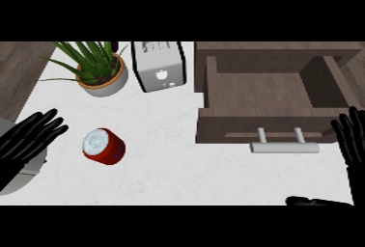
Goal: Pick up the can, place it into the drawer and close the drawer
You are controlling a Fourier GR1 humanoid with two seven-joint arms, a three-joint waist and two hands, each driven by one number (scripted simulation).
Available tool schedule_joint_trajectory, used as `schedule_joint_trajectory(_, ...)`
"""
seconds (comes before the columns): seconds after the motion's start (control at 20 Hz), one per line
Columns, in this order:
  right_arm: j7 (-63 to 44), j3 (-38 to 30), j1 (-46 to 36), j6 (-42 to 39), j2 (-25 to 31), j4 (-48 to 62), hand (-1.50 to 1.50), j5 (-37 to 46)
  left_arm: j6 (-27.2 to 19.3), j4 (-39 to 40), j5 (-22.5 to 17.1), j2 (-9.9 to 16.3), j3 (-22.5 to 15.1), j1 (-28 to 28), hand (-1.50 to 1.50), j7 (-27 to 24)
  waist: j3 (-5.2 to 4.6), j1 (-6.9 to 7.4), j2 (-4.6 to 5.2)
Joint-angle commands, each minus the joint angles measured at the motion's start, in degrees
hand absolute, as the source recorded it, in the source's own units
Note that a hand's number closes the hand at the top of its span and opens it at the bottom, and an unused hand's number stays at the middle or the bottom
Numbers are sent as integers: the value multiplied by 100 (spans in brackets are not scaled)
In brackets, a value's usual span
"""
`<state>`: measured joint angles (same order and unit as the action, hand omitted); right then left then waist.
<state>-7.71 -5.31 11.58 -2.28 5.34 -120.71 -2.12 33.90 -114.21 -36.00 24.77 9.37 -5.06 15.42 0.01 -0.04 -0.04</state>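
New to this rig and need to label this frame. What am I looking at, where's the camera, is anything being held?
It is a single view from the head of a humanoid robot, looking steeply down at a white counter. The black shapes are its hands: the left hand at the left edge, the right hand at the right edge. Both are open with straight fingers, and neither holds anything.

On the counter a red can stands near the left hand, not touching it. Behind it are a potted plant and a toaster. At the right a wooden drawer is pulled open, showing nothing inside, with a pale bar handle at its front.
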Motion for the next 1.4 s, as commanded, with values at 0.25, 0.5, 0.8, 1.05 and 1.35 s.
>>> schedule_joint_trajectory(0.25, 517, -355, 61, -321, 12, 565, -150, -96, 382, 523, 26, -83, 367, 328, -150, 168, 0, 3, 2)
schedule_joint_trajectory(0.5, 550, -87, 267, -230, -260, 340, -150, 153, 452, 1078, 1390, -868, -125, 351, -150, -550, -2, -5, 2)
schedule_joint_trajectory(0.8, 703, -741, 458, -731, 64, 314, -150, -357, 749, 1879, 1674, -740, 179, 842, -150, -967, -1, -22, 2)
schedule_joint_trajectory(1.05, 540, -411, 463, -620, -210, 121, -150, -35, 617, 2347, 2354, -1003, 144, 835, -150, -1484, -2, -16, 2)
schedule_joint_trajectory(1.35, 454, -353, 48, -484, -275, 354, -150, 122, 556, 3193, 3284, -1133, 29, 775, -150, -2651, -3, -4, 5)
